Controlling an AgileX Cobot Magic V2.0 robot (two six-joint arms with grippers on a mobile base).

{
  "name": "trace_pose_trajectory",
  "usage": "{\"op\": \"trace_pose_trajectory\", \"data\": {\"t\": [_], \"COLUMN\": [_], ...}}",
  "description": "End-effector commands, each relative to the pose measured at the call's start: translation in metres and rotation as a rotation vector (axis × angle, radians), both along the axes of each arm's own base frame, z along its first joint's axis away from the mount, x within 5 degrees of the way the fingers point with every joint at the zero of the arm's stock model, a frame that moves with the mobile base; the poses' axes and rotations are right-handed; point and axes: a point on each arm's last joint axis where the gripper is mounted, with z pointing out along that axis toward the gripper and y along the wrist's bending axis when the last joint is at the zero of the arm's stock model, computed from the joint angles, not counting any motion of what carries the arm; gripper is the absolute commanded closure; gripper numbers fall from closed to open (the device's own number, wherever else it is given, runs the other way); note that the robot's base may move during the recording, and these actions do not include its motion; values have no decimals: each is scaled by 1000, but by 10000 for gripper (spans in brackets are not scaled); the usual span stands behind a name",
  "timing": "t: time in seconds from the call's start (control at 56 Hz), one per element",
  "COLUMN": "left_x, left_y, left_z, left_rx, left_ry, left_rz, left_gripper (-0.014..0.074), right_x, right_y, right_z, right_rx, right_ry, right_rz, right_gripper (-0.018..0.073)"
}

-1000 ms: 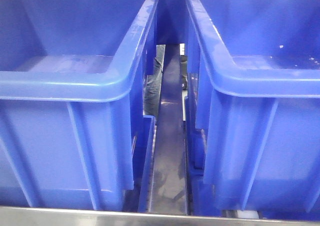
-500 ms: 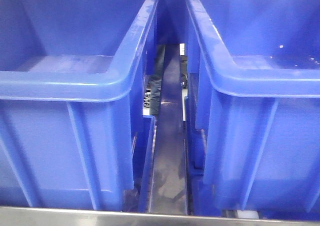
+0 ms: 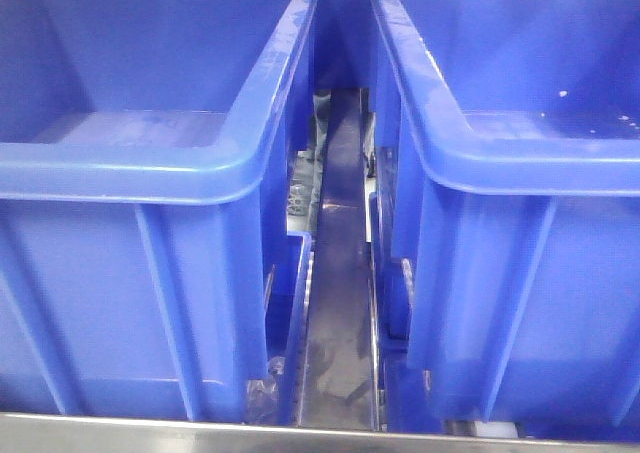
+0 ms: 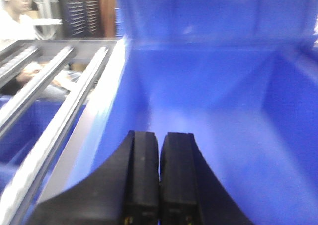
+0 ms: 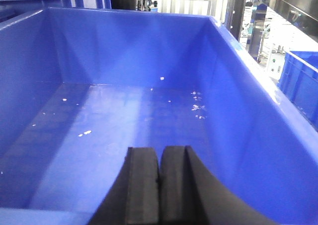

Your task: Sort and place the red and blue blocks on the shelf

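Observation:
The red and blue blocks are out of view in every frame. My left gripper is shut with nothing between its fingers and hangs over the inside of a large blue crate. My right gripper is also shut and empty, above the floor of another blue crate dotted with white specks. The shelf shows as a steel ledge running back between the two crates, a front rail and long metal rails left of the left crate.
Two big blue crates fill the front view, with a narrow gap between them. A seated person is behind the rack at the upper left of the left wrist view. More blue crates stand to the right.
Neither crate has moved. Behind the gap between them, a dark figure seen earlier has shifted out of sight.

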Motion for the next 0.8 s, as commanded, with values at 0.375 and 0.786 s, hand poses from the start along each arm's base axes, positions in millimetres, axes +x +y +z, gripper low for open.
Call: {"op": "trace_pose_trajectory", "data": {"t": [0.375, 0.786], "left_x": [0, 1], "left_y": [3, 3], "left_z": [-46, -48], "left_rx": [-8, 18], "left_ry": [-193, -168], "left_rz": [38, 34], "left_gripper": [517, 517], "right_x": [-1, -1], "right_y": [0, 0], "right_z": [-1, -1], "right_rx": [0, 0], "right_ry": [-14, -14], "right_rz": [-6, -6], "right_gripper": [503, 503]}}
